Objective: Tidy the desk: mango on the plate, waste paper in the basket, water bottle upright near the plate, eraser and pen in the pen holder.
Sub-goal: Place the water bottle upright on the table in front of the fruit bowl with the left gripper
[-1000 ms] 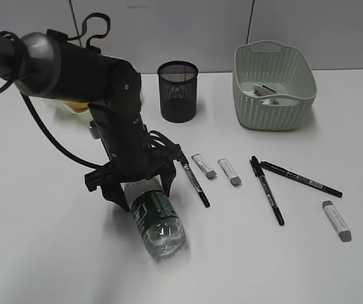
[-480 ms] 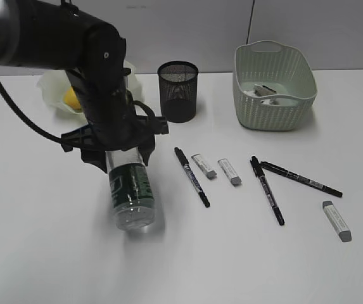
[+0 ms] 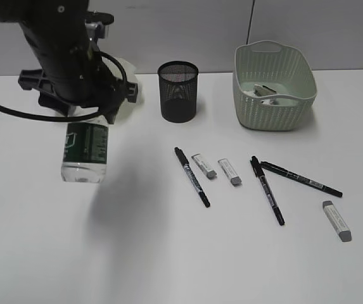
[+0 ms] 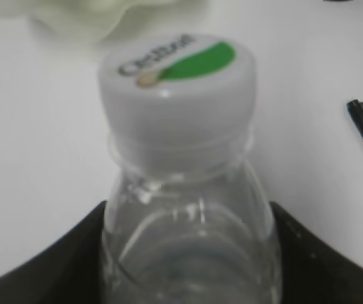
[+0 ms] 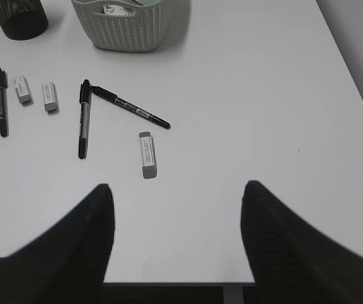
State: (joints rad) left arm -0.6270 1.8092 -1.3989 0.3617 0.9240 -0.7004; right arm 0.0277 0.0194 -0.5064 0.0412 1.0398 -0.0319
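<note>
We pinch the water bottle (image 3: 85,152) by its neck in the left gripper (image 3: 83,104), body hanging below the jaws for upright placing | right gripper (image 5: 175,209) spread, idle

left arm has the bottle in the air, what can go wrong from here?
1. The left gripper holds the water bottle only near its neck, most of the body hanging below, so it may swing or slip.
2. The plate lies just behind; the bottle could knock its rim when set down.
3. If the base lands tilted on the desk, it may topple on release.
</note>
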